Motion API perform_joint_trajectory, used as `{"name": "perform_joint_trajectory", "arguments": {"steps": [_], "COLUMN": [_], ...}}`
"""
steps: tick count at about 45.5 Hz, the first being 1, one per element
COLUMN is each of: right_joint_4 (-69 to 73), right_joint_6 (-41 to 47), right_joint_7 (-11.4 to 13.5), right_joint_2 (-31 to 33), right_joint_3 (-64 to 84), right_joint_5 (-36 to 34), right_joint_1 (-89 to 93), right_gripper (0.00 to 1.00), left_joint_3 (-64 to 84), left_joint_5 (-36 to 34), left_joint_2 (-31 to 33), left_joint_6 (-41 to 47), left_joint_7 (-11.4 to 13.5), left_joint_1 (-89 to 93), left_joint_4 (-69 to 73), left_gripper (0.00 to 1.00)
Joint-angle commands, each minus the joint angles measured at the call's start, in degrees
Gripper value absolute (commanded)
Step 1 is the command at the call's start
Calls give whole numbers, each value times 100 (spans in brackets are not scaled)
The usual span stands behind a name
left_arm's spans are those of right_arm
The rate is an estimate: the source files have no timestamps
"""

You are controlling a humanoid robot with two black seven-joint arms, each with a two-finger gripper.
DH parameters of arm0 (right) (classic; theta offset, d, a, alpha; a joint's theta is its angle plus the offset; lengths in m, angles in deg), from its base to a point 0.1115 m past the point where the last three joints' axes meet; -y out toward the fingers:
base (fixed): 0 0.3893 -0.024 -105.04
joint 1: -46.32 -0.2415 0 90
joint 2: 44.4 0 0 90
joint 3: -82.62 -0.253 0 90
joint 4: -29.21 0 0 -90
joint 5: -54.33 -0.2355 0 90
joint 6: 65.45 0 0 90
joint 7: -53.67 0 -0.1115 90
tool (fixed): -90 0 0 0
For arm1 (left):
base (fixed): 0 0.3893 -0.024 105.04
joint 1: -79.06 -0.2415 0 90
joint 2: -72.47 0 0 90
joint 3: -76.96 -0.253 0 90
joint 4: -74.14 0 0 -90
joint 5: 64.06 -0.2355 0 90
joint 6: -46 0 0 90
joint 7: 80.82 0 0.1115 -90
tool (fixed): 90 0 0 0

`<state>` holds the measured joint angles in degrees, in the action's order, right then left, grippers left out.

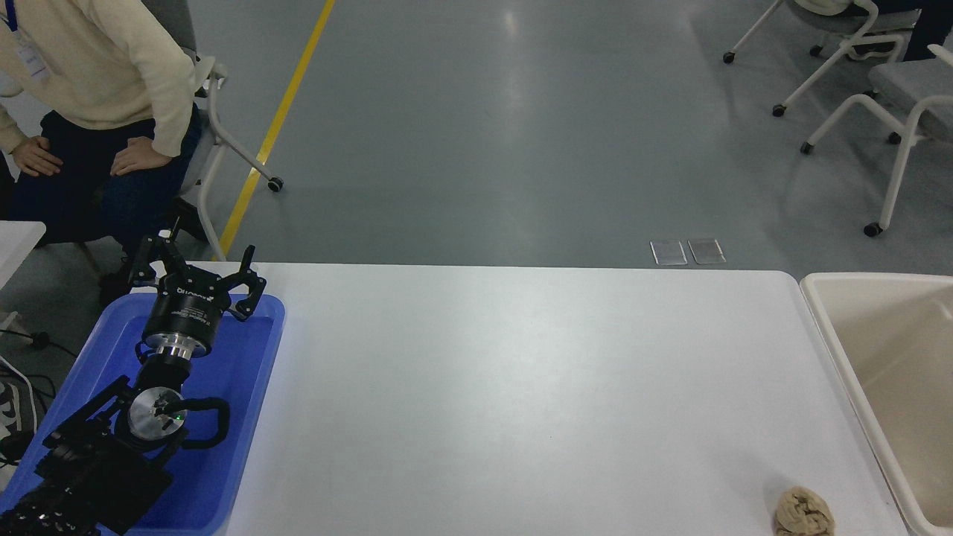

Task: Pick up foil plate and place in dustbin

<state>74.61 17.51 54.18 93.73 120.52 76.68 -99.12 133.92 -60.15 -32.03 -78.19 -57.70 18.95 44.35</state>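
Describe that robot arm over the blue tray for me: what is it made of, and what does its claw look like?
Only the left arm shows. It is black, built of blocky links, with a black cable looping beside a round silver disc carrying a small green light. A silver ring joins it to a black cylinder bearing white lettering. The left gripper has black jointed fingers.
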Motion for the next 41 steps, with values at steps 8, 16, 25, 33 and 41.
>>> {"name": "perform_joint_trajectory", "arguments": {"steps": [8, 16, 25, 33, 41], "right_joint_4": [2815, 3229, 3379, 3379, 3449], "right_joint_6": [668, 1608, 3540, 5204, 5204], "right_joint_7": [2, 2, 2, 2, -25], "right_joint_2": [145, -321, -769, -1314, -1753], "right_joint_3": [2677, 3443, 3584, 3487, 3470], "right_joint_5": [288, 279, 244, 218, 218], "right_joint_1": [-3147, -4140, -5256, -6039, -6532], "right_gripper": [100, 100, 100, 100, 100], "left_joint_3": [9, 0, 0, 0, 0], "left_joint_5": [-4, 4, 4, 4, 4], "left_joint_2": [0, 0, 0, 0, 0], "left_joint_6": [0, 0, 0, 0, 0], "left_joint_7": [0, 0, 0, 0, 0], "left_joint_1": [0, 0, 0, 0, 0], "left_joint_4": [0, 0, 0, 0, 0], "left_gripper": [100, 100, 100, 100, 100]}}
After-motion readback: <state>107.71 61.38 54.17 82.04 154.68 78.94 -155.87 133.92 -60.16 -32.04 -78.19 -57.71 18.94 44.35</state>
